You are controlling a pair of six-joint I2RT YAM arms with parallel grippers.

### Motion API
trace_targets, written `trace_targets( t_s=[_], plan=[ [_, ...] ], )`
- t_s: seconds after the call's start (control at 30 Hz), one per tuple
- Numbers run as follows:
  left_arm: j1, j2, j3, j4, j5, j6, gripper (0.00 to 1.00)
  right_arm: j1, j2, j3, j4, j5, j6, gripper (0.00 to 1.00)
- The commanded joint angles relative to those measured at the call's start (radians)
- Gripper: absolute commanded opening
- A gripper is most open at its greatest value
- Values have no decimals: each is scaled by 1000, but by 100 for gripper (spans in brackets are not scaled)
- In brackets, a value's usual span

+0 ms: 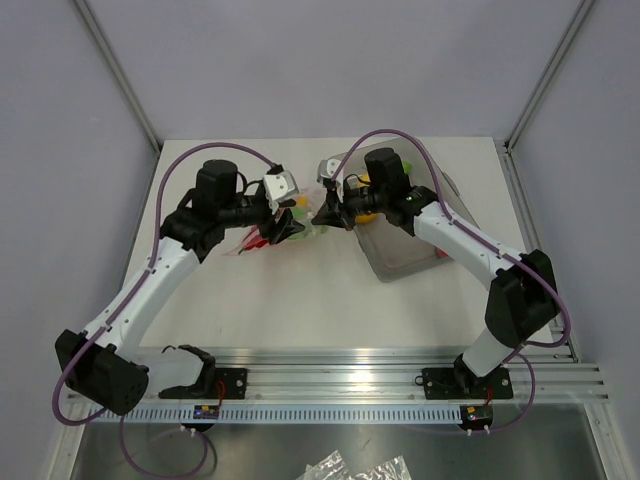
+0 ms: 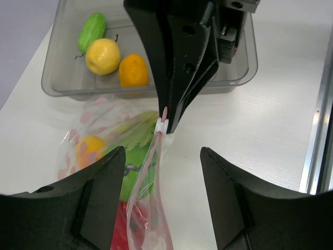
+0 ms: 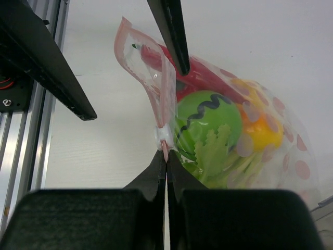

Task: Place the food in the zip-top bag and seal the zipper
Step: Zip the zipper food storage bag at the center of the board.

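Note:
The clear zip-top bag (image 1: 296,230) is beneath both grippers with its zipper edge held up, holding a green ball (image 3: 208,122), a green leaf (image 3: 216,153), a yellow-orange piece (image 3: 263,130) and a red piece (image 3: 200,70). Its pink zipper (image 3: 165,91) carries a white slider (image 3: 164,134). My right gripper (image 3: 166,156) is shut on the zipper just behind the slider; it also shows in the left wrist view (image 2: 169,117). My left gripper (image 2: 162,208) is open, its fingers either side of the bag's still-parted zipper end (image 2: 143,182), not touching it.
A grey translucent tray (image 2: 250,62) lies to the right of the bag with a green fruit (image 2: 92,30), a yellow fruit (image 2: 103,56) and an orange fruit (image 2: 133,70) in it. An aluminium rail (image 1: 330,380) runs along the table's near edge. A crumpled plastic wrapper (image 1: 360,468) lies below it.

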Motion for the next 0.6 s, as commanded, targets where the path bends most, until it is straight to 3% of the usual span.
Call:
trace_targets(
  t_s=[0.0,0.37,0.57],
  plan=[
    [-7,21,46,33,123,52,62,-4,-4,55,37,-53,21,0],
    [-38,104,128,-27,122,90,49,-4,-2,61,49,-64,32,0],
    [-41,130,145,-72,120,107,35,-6,-2,64,52,-65,38,0]
  ],
)
